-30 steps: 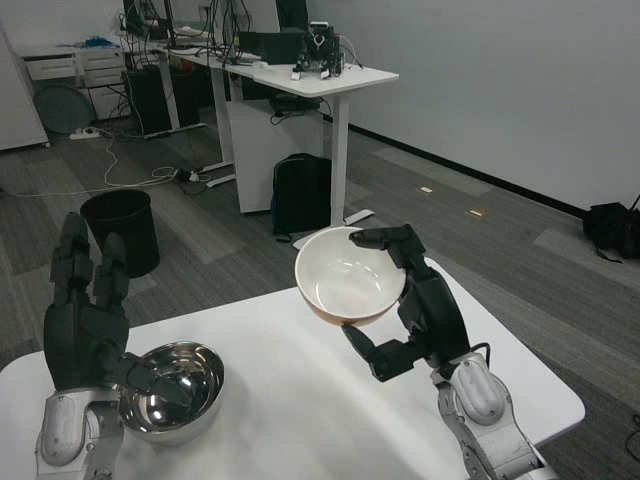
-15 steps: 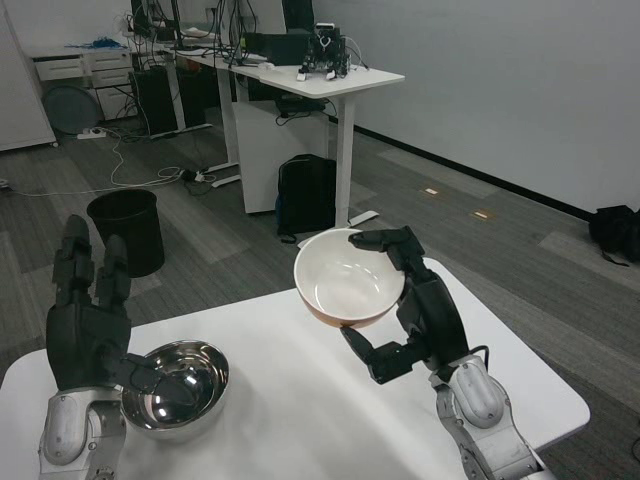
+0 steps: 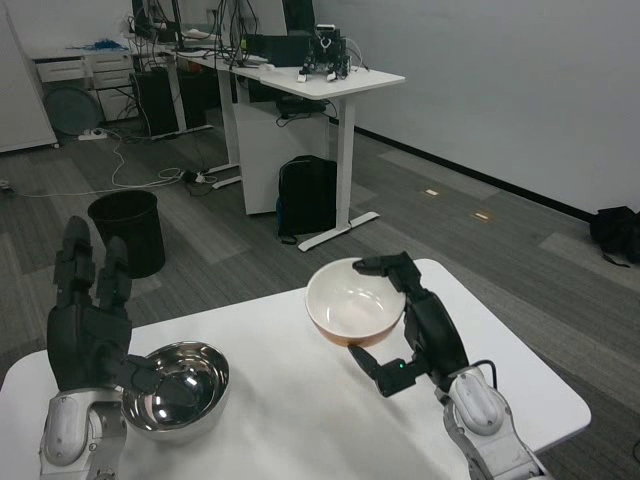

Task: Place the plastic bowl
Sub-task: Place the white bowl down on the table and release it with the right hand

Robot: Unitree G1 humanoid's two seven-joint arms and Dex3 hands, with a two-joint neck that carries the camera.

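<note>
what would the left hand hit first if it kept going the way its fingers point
The left hand stands beside the steel bowl with its fingers pointing up and away from the table. That line looks free: only floor and a black bin lie far behind, though depth is hard to judge.

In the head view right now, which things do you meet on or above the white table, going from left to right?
Left hand → steel bowl → plastic bowl → right hand, which holds the plastic bowl above the white table.
</note>
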